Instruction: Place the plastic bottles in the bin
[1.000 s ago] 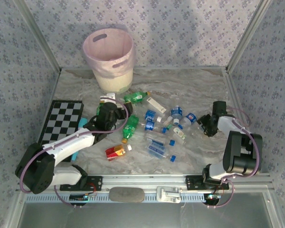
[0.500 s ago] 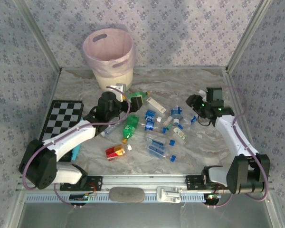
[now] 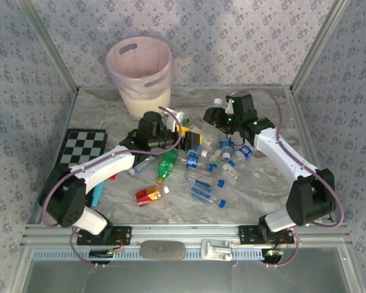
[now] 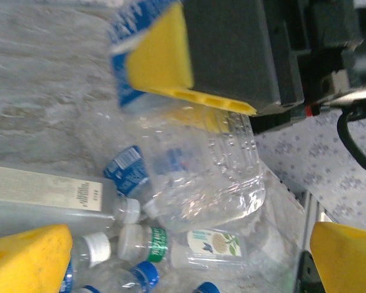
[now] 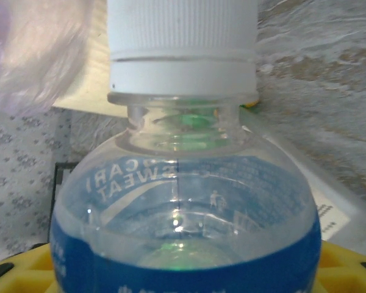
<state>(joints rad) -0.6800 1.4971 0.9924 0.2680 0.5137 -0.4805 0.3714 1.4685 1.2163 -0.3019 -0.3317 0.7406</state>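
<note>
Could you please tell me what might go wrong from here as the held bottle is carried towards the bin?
1. The right tool grips the clear blue-labelled plastic bottle with a white cap by its thin upper body, so it might buckle or slip out.
2. The open left tool hovers close by, roughly between the right tool and the round pale pink bin. The two tools could collide on the way.

White-black arms (image 3: 104, 168), purple cables (image 3: 47, 201), yellow fingers (image 4: 161, 61)

text: "CARI SWEAT" | white letters | on: blue-labelled clear bottle (image 5: 184, 201)
</note>
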